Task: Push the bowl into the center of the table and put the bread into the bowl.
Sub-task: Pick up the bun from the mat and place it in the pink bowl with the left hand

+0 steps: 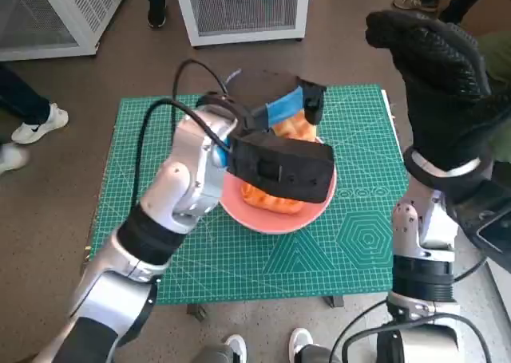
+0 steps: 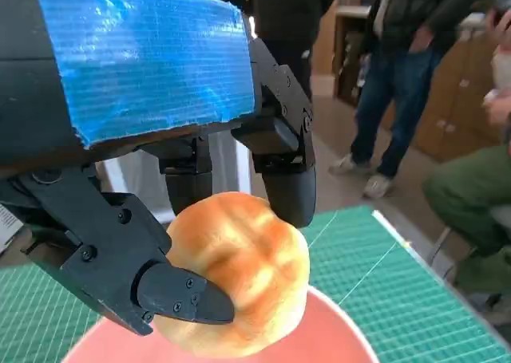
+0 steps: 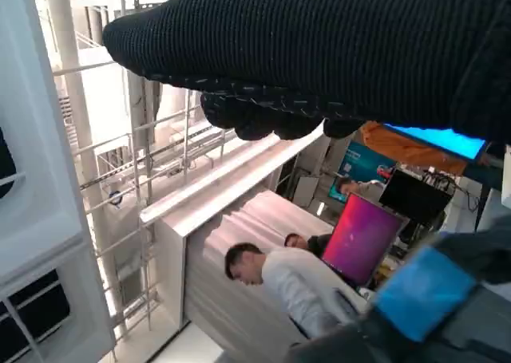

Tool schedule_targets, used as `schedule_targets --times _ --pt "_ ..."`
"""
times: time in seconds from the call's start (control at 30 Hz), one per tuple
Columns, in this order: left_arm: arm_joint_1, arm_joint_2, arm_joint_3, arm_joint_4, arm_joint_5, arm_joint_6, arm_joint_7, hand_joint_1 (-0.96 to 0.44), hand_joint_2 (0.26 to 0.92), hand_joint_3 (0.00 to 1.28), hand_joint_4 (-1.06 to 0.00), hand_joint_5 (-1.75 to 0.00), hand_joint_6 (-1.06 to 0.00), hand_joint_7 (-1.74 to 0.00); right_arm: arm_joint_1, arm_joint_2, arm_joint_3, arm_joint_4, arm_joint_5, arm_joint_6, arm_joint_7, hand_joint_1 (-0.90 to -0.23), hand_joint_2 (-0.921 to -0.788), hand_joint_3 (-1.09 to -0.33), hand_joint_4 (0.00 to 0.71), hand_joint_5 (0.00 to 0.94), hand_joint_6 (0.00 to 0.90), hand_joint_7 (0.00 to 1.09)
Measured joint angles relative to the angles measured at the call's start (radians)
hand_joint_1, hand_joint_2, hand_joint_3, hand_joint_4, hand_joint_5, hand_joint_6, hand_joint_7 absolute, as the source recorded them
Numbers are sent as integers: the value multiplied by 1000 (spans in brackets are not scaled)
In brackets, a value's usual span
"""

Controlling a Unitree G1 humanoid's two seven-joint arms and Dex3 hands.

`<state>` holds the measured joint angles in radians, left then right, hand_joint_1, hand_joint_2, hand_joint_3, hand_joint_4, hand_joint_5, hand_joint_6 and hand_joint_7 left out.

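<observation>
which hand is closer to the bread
Left. The left robot hand grips the bread just above the bowl. The right robot hand is raised off to the side, well clear of it, over the table's right edge.

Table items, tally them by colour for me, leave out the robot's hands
Green: 1, the cutting mat
Pink: 1, the bowl
Golden-orange: 2, the breads, one held over the bowl by the left hand, one lying in the bowl
Total: 4
</observation>
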<state>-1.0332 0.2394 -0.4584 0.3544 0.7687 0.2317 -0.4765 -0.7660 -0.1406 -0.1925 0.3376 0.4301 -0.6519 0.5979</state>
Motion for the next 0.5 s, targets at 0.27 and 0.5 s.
schedule_targets --times 0.27,0.5 --pt "-4 -14 2 78 -19 16 1 0 863 241 -618 -1293 -546 -1228 0 -2 0 0 5 1 0 -696 -921 -673 308 1 325 200" --pt "-14 -27 9 115 -68 90 -62 -263 849 60 -236 -373 -137 -466 2 -2 0 -2 8 8 0 -700 -921 -669 308 1 326 199"
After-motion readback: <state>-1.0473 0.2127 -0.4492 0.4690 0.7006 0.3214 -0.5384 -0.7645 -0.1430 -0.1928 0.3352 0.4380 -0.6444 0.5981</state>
